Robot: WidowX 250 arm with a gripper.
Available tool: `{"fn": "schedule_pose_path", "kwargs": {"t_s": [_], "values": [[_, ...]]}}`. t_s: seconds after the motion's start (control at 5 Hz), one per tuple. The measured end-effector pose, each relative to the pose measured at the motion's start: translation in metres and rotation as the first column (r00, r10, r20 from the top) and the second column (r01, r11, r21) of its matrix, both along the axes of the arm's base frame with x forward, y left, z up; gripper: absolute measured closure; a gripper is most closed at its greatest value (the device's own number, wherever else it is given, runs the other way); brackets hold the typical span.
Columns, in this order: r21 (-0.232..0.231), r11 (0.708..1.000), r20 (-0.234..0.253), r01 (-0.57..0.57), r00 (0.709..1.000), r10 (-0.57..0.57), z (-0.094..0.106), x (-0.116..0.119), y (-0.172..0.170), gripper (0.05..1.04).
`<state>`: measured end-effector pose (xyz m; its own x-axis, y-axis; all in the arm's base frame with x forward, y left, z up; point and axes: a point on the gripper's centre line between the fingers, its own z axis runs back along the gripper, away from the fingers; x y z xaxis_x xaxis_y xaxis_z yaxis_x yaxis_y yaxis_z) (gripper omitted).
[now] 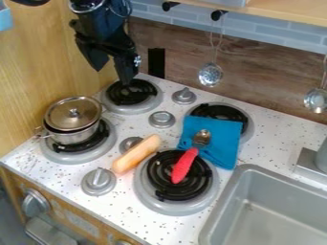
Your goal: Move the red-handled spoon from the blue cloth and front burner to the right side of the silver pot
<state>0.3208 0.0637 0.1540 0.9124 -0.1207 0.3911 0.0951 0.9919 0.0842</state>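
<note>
From my cam I've got a toy kitchen: a white speckled bench (271, 129) w/ four burners, a grey sink (281, 217) at near right, and grey knobs (98, 181) set btwn the burners. Wood wall (32, 72) on the left, wood-look backsplash (172, 57) at the far side w/ pale blue tiles (268, 36) above it, plus a perforated metal utensil (210, 75) hanging there and another utensil (315, 100) farther right. My pincer (112, 77) is at far left, up over the far-left burner (131, 93); its fingers are spread apart w/ nothing btwn them. Closest loose item is the metal pot (73, 136) w/ its lid (73, 110) on. It sits on the near-left burner (110, 147), so nearer than the pincer, to its left & lower, not touching it. Farther off, nearer & right of the pincer, a tan sausage-shaped item (137, 153) lies by the near-right burner (159, 165). A spoon (185, 165) has its red handle over that burner & its metal bowl on a blue cloth (220, 146), which partly covers the far-right burner (220, 111).
</note>
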Motion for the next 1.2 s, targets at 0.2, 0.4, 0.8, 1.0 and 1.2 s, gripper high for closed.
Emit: {"fn": "schedule_pose_path", "kwargs": {"t_s": [0.2,0.4,0.8,1.0,1.2], "values": [[-0.006,1.000,-0.027,0.002,1.000,-0.002,-0.008,-0.002,-0.001,0.077],[0.000,1.000,-0.041,0.006,0.999,-0.006,-0.016,-0.005,-0.001,0.077],[0.012,0.999,-0.052,0.050,0.997,-0.049,-0.025,-0.003,-0.015,0.077],[0.000,0.999,-0.091,0.048,0.995,-0.048,-0.036,-0.002,-0.028,0.077],[-0.026,0.999,-0.144,0.025,0.989,-0.029,-0.053,-0.006,-0.042,0.077]]}}
